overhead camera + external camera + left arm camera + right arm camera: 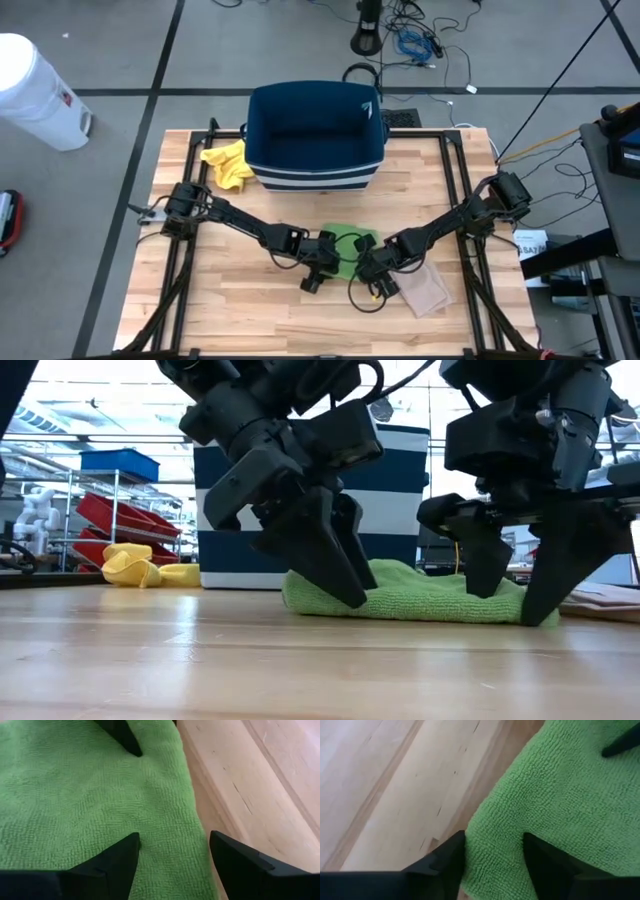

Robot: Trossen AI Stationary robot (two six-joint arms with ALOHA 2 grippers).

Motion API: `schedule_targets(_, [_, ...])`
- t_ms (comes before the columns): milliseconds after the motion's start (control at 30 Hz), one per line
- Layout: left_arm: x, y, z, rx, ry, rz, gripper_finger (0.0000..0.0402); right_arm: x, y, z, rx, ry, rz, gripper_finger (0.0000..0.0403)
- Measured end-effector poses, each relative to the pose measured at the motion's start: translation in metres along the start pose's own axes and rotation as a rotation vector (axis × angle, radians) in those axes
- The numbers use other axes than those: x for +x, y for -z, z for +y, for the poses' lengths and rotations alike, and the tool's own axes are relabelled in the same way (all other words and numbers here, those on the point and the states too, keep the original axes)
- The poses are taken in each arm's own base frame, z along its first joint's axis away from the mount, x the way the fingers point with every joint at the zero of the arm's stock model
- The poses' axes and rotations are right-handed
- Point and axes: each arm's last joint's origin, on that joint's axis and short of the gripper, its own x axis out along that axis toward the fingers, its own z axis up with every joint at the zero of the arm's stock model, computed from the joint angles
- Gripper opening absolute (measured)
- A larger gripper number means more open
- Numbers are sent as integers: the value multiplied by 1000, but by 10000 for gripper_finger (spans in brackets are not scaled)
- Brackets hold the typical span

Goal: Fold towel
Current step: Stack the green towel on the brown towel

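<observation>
A towel [345, 250] lies mid-table before a bin [315, 135], between two grippers, with cloths at the bin's left [227, 164] and the towel's right [425, 288].

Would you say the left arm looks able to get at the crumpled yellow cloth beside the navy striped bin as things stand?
Probably yes: the crumpled yellow cloth lies uncovered on the left arm's side, beside the navy striped bin. The left gripper, open at the green towel, would have to leave it first.
</observation>
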Motion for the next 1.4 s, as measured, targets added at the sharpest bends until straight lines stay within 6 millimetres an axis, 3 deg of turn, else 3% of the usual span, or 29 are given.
schedule_targets(300, [-2,-3,0,6,-7,-19,250,-2,1,-1,-35,24,12,12])
schedule_targets(533, [-6,-6,1,2,-44,-31,250,-22,7,-8,-56,105,59,6])
schedule_targets(867, [-7,-6,2,1,-55,-31,250,-75,-12,-17,-82,260,14,4])
schedule_targets(1067, [-7,-6,2,-1,-56,-30,250,-92,-6,-19,-38,268,178,3])
schedule_targets(1400, [-7,-6,2,0,-56,-30,250,-104,22,-9,173,248,473,2])
